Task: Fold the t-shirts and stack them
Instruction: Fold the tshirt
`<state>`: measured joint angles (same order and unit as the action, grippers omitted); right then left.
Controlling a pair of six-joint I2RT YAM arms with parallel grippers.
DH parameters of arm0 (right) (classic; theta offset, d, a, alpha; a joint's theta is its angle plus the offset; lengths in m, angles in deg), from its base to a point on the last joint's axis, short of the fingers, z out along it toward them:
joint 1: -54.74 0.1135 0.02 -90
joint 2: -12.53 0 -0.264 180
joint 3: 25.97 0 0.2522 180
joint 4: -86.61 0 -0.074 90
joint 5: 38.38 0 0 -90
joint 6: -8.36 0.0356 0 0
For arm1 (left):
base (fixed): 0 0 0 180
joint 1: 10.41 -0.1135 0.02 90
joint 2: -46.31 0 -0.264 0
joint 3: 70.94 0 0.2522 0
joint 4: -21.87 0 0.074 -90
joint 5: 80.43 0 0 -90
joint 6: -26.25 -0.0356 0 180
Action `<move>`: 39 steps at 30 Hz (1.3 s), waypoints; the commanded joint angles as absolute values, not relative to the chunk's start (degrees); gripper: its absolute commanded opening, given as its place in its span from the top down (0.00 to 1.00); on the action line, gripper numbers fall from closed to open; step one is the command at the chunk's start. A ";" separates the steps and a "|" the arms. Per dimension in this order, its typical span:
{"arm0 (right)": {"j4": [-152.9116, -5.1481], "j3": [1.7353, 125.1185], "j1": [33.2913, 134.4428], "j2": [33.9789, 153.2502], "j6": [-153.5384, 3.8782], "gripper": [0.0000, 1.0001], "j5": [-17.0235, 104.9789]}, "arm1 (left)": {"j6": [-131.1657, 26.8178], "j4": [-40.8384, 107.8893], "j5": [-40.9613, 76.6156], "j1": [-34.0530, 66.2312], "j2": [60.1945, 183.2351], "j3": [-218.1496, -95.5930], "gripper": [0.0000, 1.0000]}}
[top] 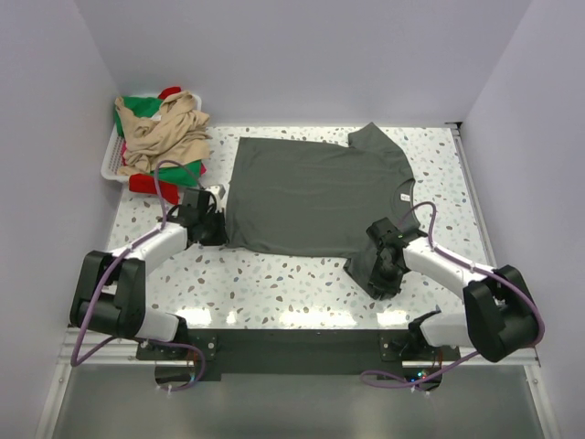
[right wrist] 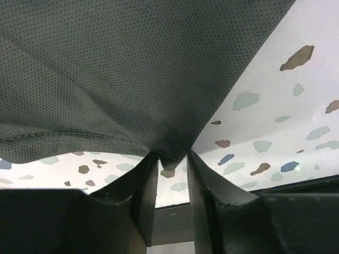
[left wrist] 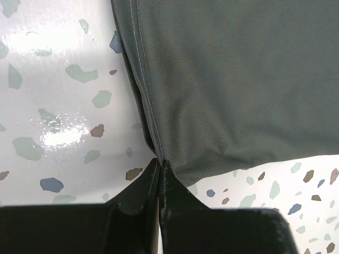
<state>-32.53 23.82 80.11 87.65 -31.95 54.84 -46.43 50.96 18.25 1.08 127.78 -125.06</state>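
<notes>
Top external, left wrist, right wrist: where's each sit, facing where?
Top external: above and behind the bases, looking down at the table; left arm, right arm, grey t-shirt, basket show.
Left wrist: on the left arm, looking along the left pincer, shut on the shirt's hem.
Right wrist: on the right arm, looking along the right pincer at the shirt's edge.
Shared: all three see the grey t-shirt and table.

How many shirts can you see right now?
4: a grey shirt spread on the table; beige, green and red ones heaped in the basket. More may be hidden under that heap.
</notes>
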 commanded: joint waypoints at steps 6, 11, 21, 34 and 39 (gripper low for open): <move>-35.51 24.18 80.14 88.91 -33.04 0.87 56.36 | -46.18 53.12 16.87 0.40 124.80 -123.82 1.00; -27.62 26.98 80.14 85.58 -34.36 1.00 55.05 | -44.60 56.18 15.90 0.40 123.83 -123.73 1.00; -12.13 33.93 80.23 79.95 -37.44 1.00 52.85 | -39.76 61.82 15.89 0.40 120.05 -124.16 1.00; -5.53 36.91 80.49 73.18 -34.89 1.00 48.28 | -35.72 69.55 16.16 0.40 112.75 -123.11 1.00; -7.55 41.75 80.49 76.25 -33.74 1.00 53.01 | -35.98 68.68 17.56 0.40 115.73 -126.70 1.00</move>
<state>-7.20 37.31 80.24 74.68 -35.36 50.47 -36.77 68.27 15.96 0.86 114.29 -123.47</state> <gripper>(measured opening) 0.014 0.021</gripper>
